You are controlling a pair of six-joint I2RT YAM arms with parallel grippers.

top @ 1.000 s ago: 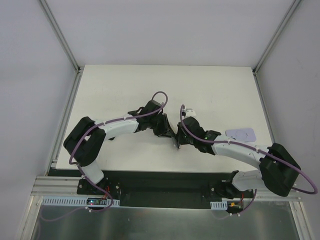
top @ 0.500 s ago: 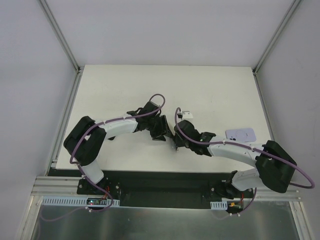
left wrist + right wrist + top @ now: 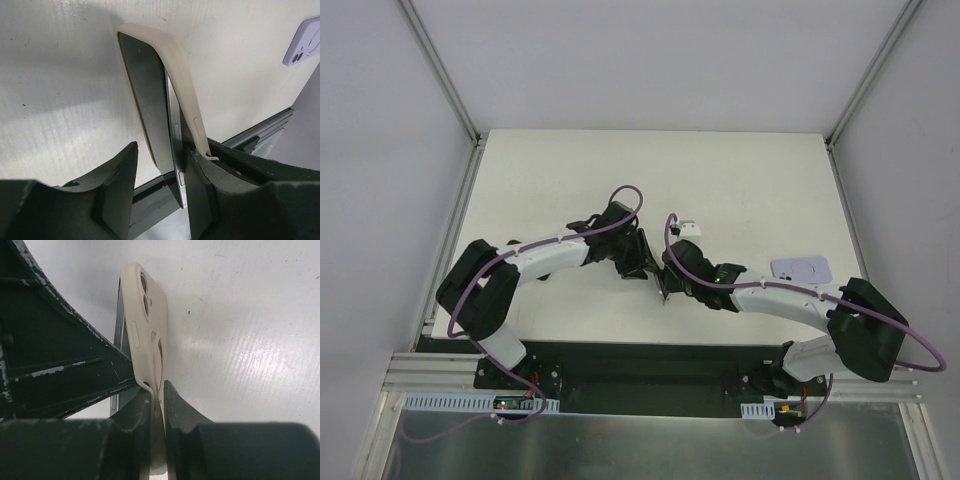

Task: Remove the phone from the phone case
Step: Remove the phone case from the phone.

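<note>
**Overhead view.** Both arms reach inward and meet just below the centre of the white table [image 3: 550, 180]. The left gripper [image 3: 638, 262] and right gripper [image 3: 665, 275] face each other closely, with the work piece raised on edge between them. A spare lilac case [image 3: 803, 268] lies flat near the table's right side, well apart from the grippers. The small white block just beyond the right wrist is part of the right gripper.

**Left wrist view.** The dark phone [image 3: 155, 100] stands tilted between the jaws of the left gripper [image 3: 162, 155]. Its metal side rests against one finger, and a sliver of background shows beside the other, so it cannot be told whether the jaws truly clamp it. The cream phone case [image 3: 177, 75] still caps the phone's far end but has bowed away from its back along the near half. The lilac case [image 3: 304, 40] shows at the upper right corner.

**Right wrist view.** The right gripper [image 3: 156, 392] is drawn narrow, pinching the near edge of the phone case [image 3: 147, 325], whose camera cut-outs face the lens. The phone [image 3: 118, 325] shows as a thin dark strip behind it.
</note>
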